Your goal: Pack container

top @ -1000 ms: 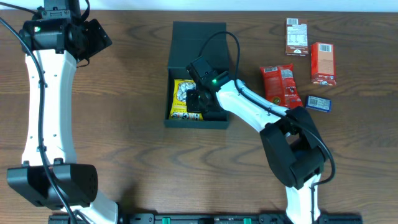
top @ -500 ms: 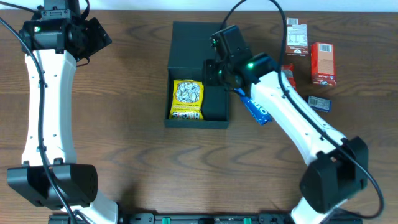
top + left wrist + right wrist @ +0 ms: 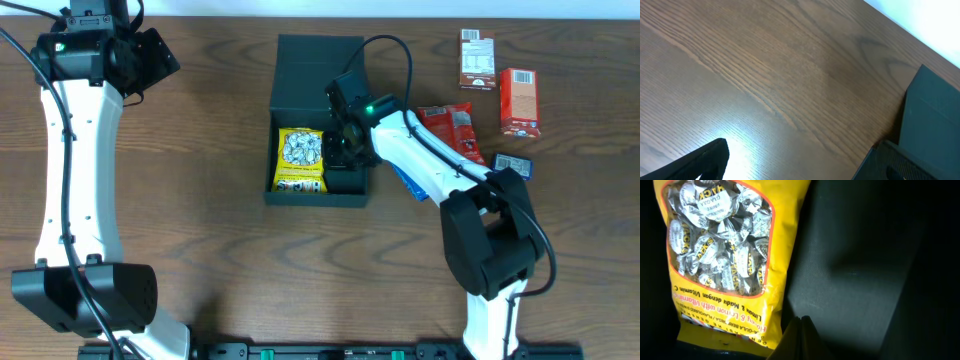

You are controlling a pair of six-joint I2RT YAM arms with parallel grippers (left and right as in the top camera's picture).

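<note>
A: Your container (image 3: 320, 165) sits near the middle of the table's (image 3: 200, 250) far edge. It is open, with its flat lid (image 3: 320, 65) laid back toward that edge.

B: In its left half you have a yellow bag (image 3: 301, 160) lying flat, its printed end toward the container's near wall. The right wrist camera shows you the same yellow bag (image 3: 725, 255) beside the bare black floor of the container (image 3: 855, 255).

A: Your right gripper (image 3: 343, 158) reaches down into the container's right half, just beside the bag. In the wrist view the right gripper (image 3: 799, 335) has its fingers pressed together with nothing between them.

B: That view is dark, so you probably can't tell whether the tips touch the floor.

A: Your left gripper (image 3: 150, 60) hangs over the table's far left corner, well apart from the container. From its own camera you see the left gripper (image 3: 800, 150) with its fingers spread wide and empty over bare wood. A corner of the container (image 3: 932, 115) shows at the right of that view.

B: Right of the container, you have a blue packet (image 3: 415, 188) partly hidden under the right arm and a red packet (image 3: 450, 135) just beyond it.

A: Toward the table's far right corner stand a red and white carton (image 3: 477, 58) and a red carton (image 3: 518, 100). A small blue pack (image 3: 513, 165) lies nearer to you than those.
</note>
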